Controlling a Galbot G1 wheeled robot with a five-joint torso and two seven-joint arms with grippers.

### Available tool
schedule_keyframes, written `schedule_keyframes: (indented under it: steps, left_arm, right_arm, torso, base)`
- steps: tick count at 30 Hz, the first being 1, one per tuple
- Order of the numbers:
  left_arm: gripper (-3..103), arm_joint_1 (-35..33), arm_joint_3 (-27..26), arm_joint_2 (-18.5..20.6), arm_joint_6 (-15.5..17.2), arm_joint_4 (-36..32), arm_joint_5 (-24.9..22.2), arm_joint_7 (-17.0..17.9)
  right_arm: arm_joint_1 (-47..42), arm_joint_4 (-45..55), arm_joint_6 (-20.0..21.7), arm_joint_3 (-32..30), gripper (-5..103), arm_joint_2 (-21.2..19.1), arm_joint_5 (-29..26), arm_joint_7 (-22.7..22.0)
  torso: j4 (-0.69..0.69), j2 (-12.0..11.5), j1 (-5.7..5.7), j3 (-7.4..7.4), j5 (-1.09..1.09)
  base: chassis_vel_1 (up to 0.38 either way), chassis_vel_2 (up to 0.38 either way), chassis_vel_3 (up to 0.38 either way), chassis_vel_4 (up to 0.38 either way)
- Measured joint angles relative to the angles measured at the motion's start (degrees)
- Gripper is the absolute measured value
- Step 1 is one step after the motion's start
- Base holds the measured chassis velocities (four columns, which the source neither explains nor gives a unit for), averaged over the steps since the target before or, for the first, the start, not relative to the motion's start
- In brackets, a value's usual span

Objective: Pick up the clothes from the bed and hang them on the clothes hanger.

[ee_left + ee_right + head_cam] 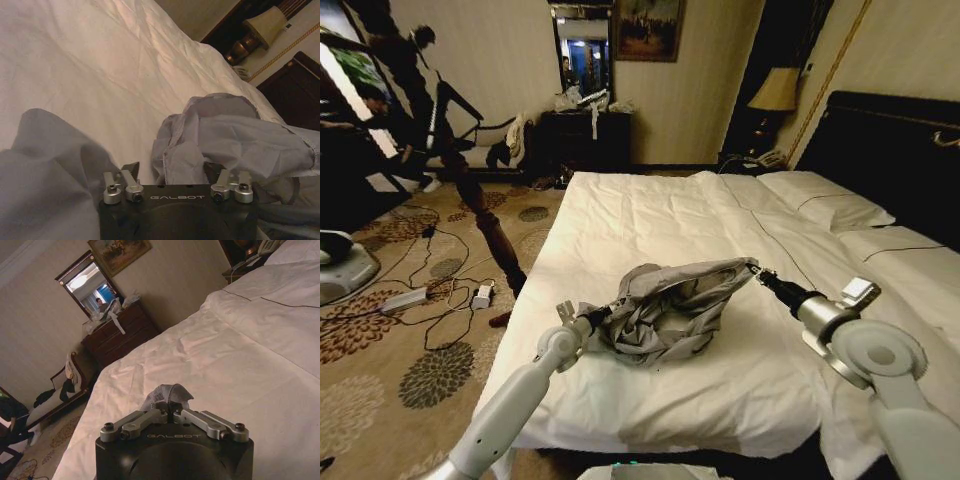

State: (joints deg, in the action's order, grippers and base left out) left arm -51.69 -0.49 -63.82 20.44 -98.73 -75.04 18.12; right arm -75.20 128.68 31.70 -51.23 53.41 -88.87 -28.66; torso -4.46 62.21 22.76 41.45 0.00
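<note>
Shirt: we are looking at a wrinkled plain grey long-sleeved shirt of thin fabric point(665, 310), which is bunching into a loose hollow shape over the near half of the bed, its lower folds resting on the duvet and one end being held up by the right gripper.

Bed: the large double bed with white duvet point(650, 215) is lying ahead of us, with white pillows edged in thin dark piping point(830, 200) against a dark headboard point(890, 150) on the right.

Left gripper: our left gripper point(592, 318) is closing on the shirt's left end just above the duvet; in the left wrist view its fingers point(131, 170) are sitting close in on grey cloth that is crowding around them, but they are still open and not yet clamped on the shirt.

Right gripper: our right gripper point(758, 270) is holding the shirt's upper right corner, lifted clear of the bedding; in the right wrist view its fingers point(150, 416) are pressing together on a small tuft of grey fabric.

Shirt span: the cloth is reaching between the two grippers, higher on the right than on the left.

Room: a dark wooden dresser point(585, 140) under a wall mirror point(582, 45) is standing beyond the foot of the bed, and a patterned floral carpet point(410, 340) is lying to the left.
</note>
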Motion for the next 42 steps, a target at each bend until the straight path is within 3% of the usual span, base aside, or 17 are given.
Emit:
schedule_keyframes:
  steps: [2,5,9,11,14,17,19,30,35,42]
  left_arm:
    - [59,0.6,0.5,-0.3,0.0,0.6,0.1,-0.1]
    - [54,0.9,0.5,-0.6,-0.1,1.1,0.3,-0.2]
    - [32,1.2,1.0,-0.7,-0.7,1.5,0.0,-0.1]
    - [32,1.2,1.1,-0.5,-0.9,1.4,-0.1,-0.1]
    - [17,0.4,1.2,0.1,-1.2,0.9,-0.4,0.0]
    - [11,-0.1,1.1,0.1,-1.2,0.9,-0.4,0.0]
    - [2,-0.5,0.8,0.0,-1.4,1.0,-0.4,0.0]
    - [0,-0.2,-0.2,1.0,-2.4,-3.3,0.3,0.9]
    - [0,3.1,-1.2,3.5,-2.5,-8.1,-1.0,1.6]
    - [0,14.9,0.8,8.9,-1.7,-11.2,-4.0,2.5]
  right_arm:
    - [-0.1,0.1,0.0,-0.1,0,-0.1,0.0,-0.1]
    - [-0.1,0.1,0.0,-0.1,0,-0.1,-0.1,-0.1]
    - [-0.3,0.3,-0.1,-0.2,0,-0.1,-0.1,-0.2]
    - [-0.4,0.3,-0.1,-0.2,0,-0.1,-0.2,-0.3]
    - [-0.4,0.5,-0.2,-0.3,0,-0.1,-0.8,-0.5]
    - [-0.4,0.5,-0.3,-0.3,0,-0.1,-1.0,-0.6]
    - [-0.4,0.5,-0.3,-0.3,0,-0.1,-1.1,-0.7]
    - [-0.7,1.2,-0.5,-0.6,0,-0.5,-2.2,-1.2]
    - [-0.3,1.7,-0.6,-0.8,0,-3.1,-3.1,-1.5]
    - [2.9,0.0,-1.0,1.8,0,-10.1,-0.2,0.0]
  torso:
    - [0.00,0.0,0.01,0.00,0.00]
    - [0.00,0.0,0.00,0.00,0.00]
    - [0.00,0.0,0.01,0.00,0.00]
    - [0.00,0.0,0.00,0.00,0.00]
    - [0.01,0.0,0.00,0.00,-0.01]
    - [0.00,0.0,-0.01,0.00,-0.01]
    - [0.00,0.0,0.00,0.00,0.00]
    - [0.00,0.0,-0.01,0.00,0.00]
    - [0.00,0.0,-0.01,0.00,0.00]
    - [0.00,0.0,0.00,0.00,0.00]
  base:
    - [0.000,0.000,0.000,0.000]
    - [0.000,0.000,0.000,0.000]
    - [0.000,0.000,0.000,0.000]
    - [0.000,0.000,0.000,0.000]
    - [0.000,0.000,0.000,0.000]
    - [0.000,0.000,0.000,0.000]
    - [0.000,0.000,0.000,0.000]
    - [0.000,0.000,0.000,0.000]
    - [0.000,0.000,0.000,0.000]
    - [0.000,0.000,0.000,0.000]
